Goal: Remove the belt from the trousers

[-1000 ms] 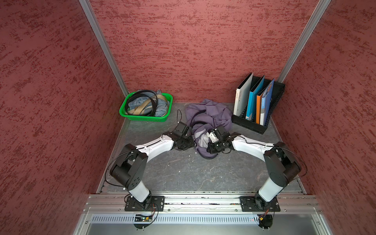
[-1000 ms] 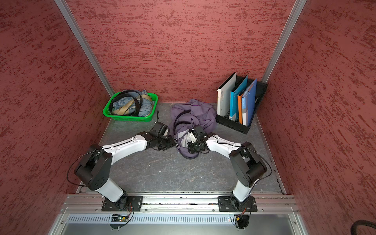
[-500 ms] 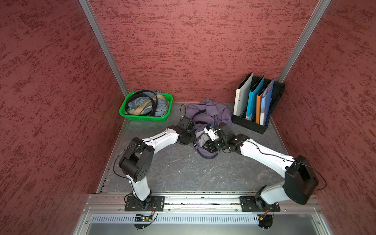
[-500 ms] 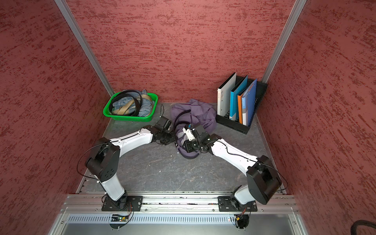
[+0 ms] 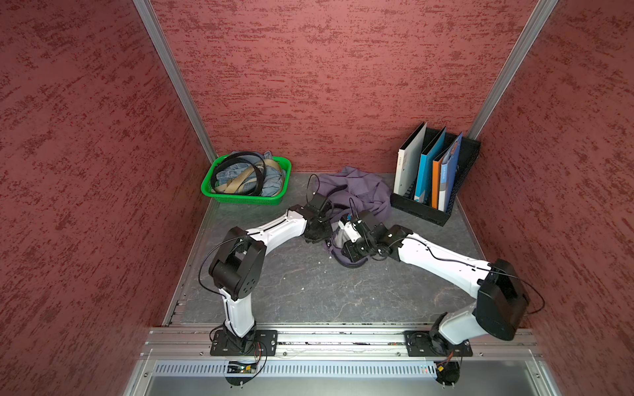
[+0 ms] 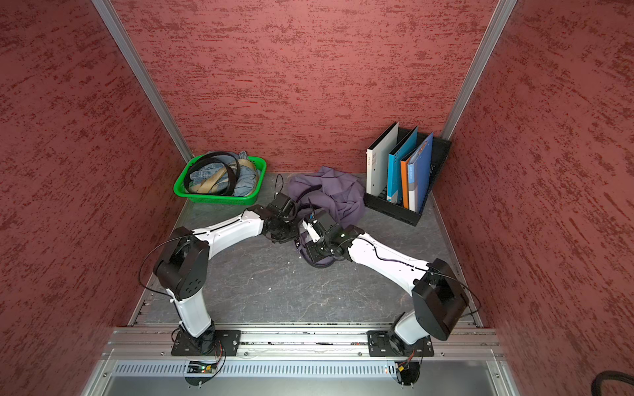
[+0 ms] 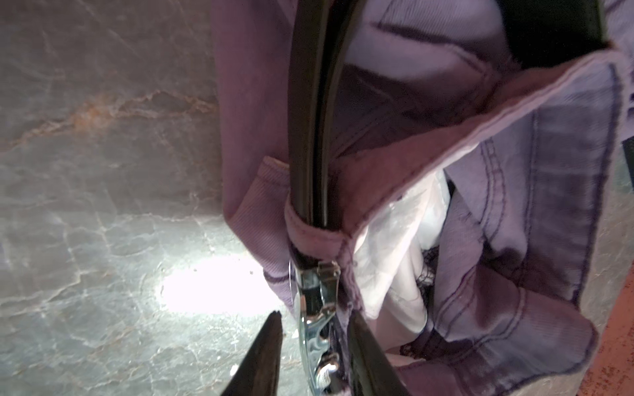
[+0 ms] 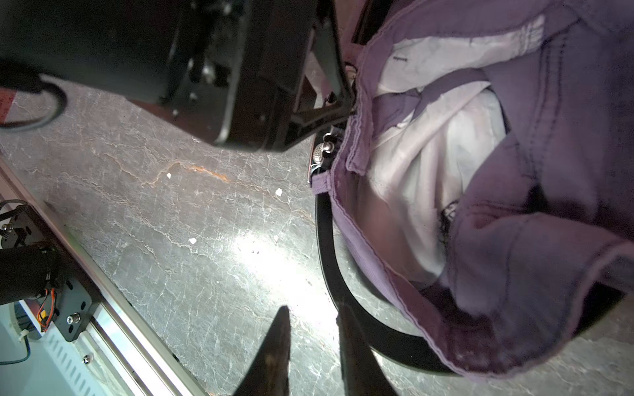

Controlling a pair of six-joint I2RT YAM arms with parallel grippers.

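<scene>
The left gripper (image 7: 315, 315) stands with its jaws apart on either side of the silver buckle (image 7: 317, 339) of the black belt (image 7: 308, 103), a gap showing on one side, and the strap runs on through a purple belt loop (image 7: 315, 236) of the trousers (image 7: 514, 178). The right gripper (image 8: 314, 310), just right of it, is also parted over bare table, one finger (image 8: 351, 343) lying across the belt's near curve. The trousers lie crumpled at the far middle of the table (image 5: 308, 284), between a green basket (image 5: 240, 200) far left and a file rack (image 5: 418, 211) far right.
</scene>
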